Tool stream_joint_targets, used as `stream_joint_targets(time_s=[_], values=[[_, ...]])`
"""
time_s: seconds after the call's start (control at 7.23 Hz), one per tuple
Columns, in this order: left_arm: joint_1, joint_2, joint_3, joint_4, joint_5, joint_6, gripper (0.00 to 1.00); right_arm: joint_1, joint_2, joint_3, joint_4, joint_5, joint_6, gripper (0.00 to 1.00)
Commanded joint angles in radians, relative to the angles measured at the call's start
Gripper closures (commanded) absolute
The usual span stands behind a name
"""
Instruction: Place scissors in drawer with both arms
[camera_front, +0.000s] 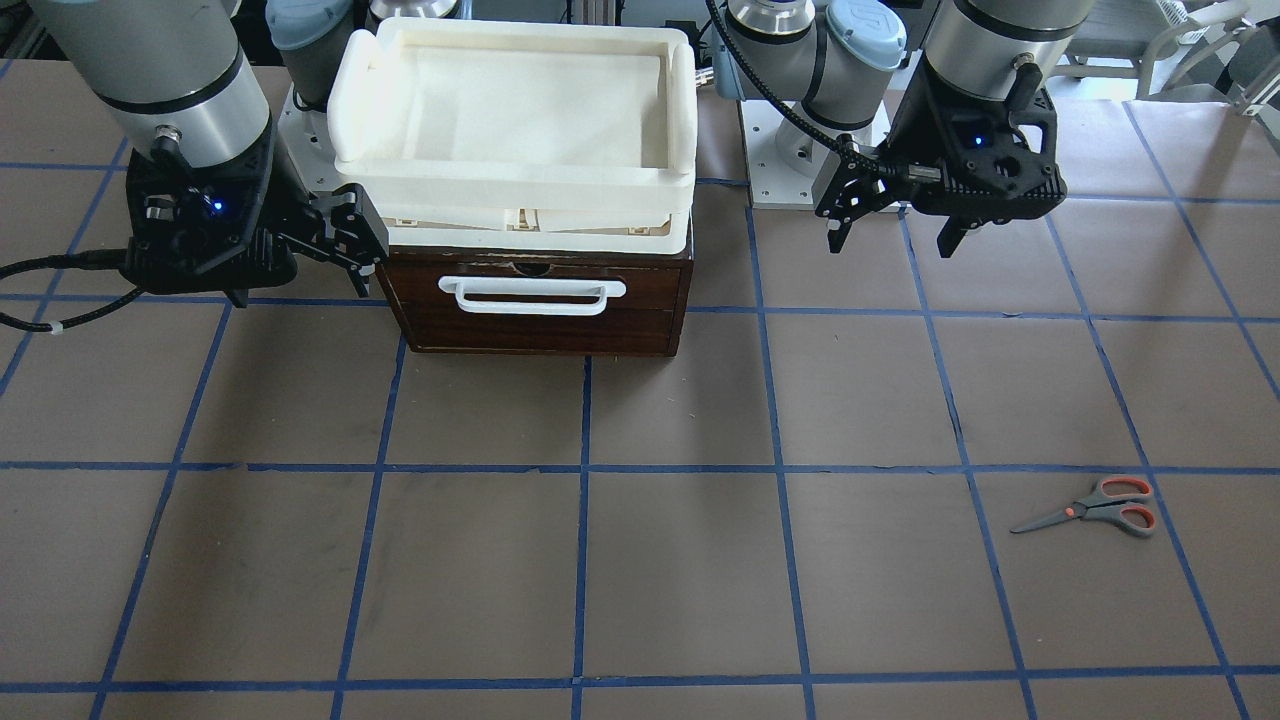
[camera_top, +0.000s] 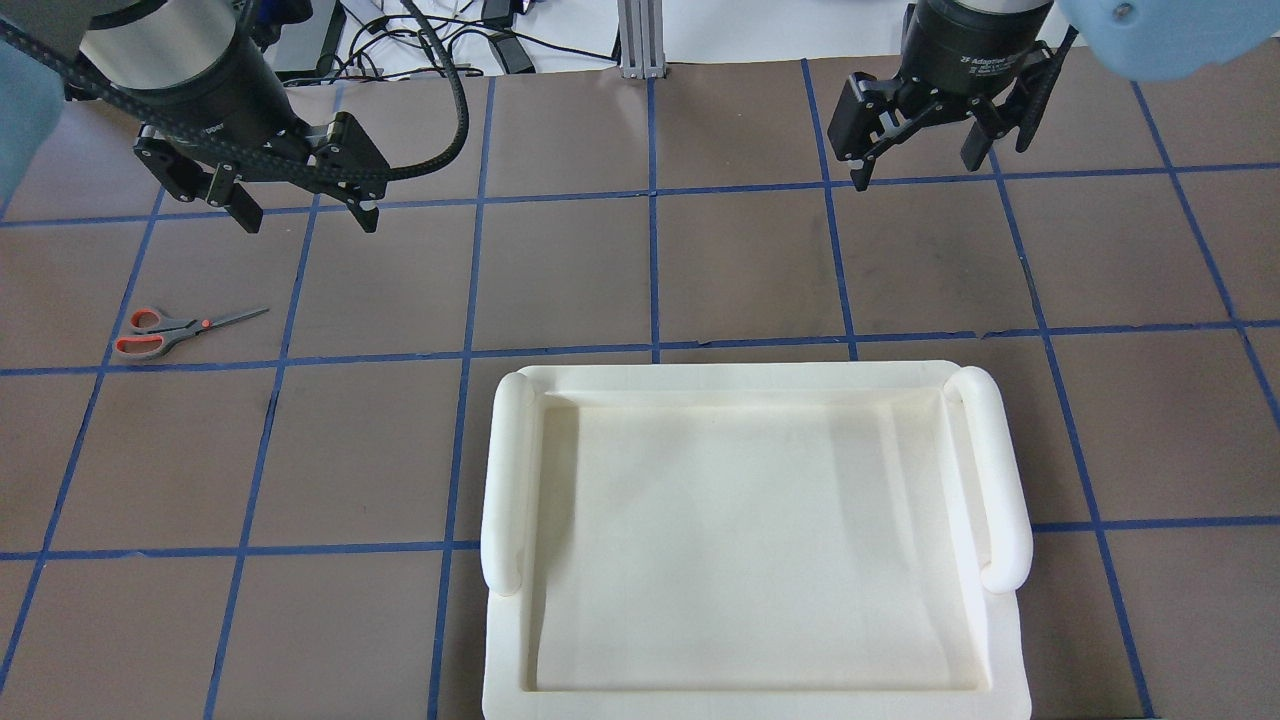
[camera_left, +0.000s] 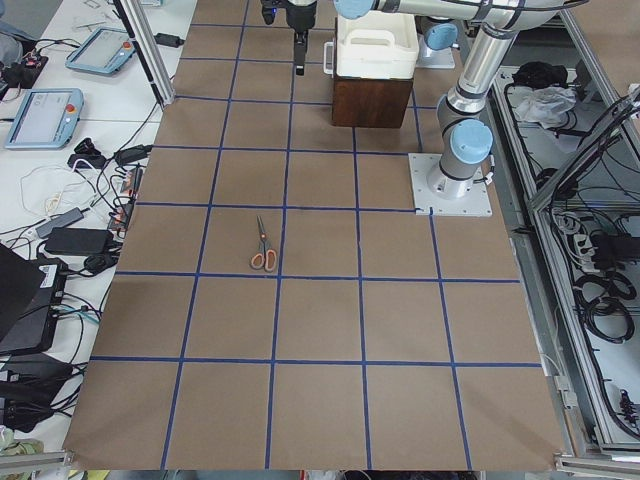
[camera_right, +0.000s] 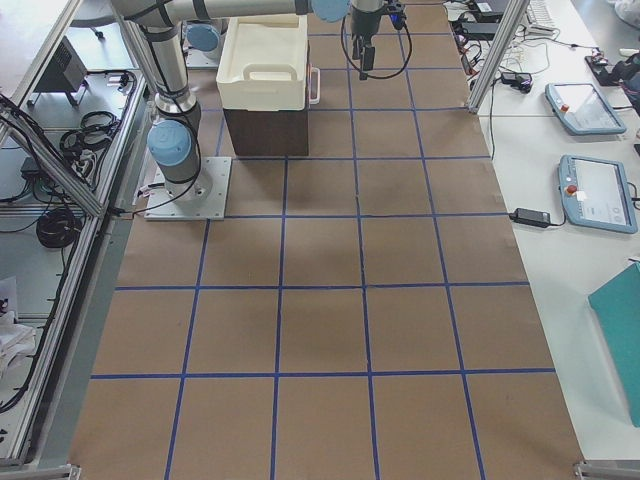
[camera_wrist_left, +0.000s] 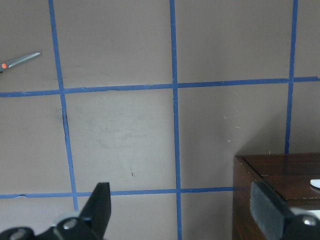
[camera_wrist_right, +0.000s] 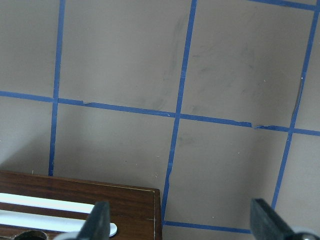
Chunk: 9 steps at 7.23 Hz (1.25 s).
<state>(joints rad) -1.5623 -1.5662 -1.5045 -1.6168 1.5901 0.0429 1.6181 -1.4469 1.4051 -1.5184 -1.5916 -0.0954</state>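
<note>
Brown table (camera_front: 680, 560) gridded in blue tape, where scissors (camera_front: 1095, 508) lie flat, well apart from the closed drawer (camera_front: 540, 300), while left gripper (camera_top: 306, 218) and right gripper (camera_top: 925, 165), labelled "2F Adaptive", hang spread wide and empty.

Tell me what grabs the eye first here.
A big cream-white tray sits atop the dark wooden box, whose drawer is shut, close to the robot. Small scissors lie alone far off on the robot's left side. The left gripper and right gripper hover empty, fingers open.

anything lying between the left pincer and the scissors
No. In the overhead view, only bare brown table with its blue grid tape lies between the left pincer and the scissors.
</note>
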Motion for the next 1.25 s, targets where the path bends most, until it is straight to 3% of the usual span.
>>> stream_joint_targets(time_s=[0.0,0.28,0.55,0.83,1.11], values=[[0.002,0.003,0.0,-0.003,0.002,0.0,0.0,0.0,-0.001,0.002,0.006,-0.008,0.0,0.0],[0.002,0.002,-0.006,-0.027,0.016,0.043,0.0,0.003,-0.003,0.005,0.001,-0.007,0.019,0.0],[0.063,0.011,-0.054,-0.021,0.014,0.295,0.0,0.008,-0.033,0.018,-0.016,-0.016,0.032,0.0],[0.198,-0.009,-0.071,-0.014,0.014,0.555,0.0,0.003,-0.027,0.02,-0.02,-0.014,0.071,0.0],[0.336,-0.05,-0.086,0.011,0.013,0.871,0.0,0.006,-0.012,0.022,-0.026,-0.001,0.53,0.0]])
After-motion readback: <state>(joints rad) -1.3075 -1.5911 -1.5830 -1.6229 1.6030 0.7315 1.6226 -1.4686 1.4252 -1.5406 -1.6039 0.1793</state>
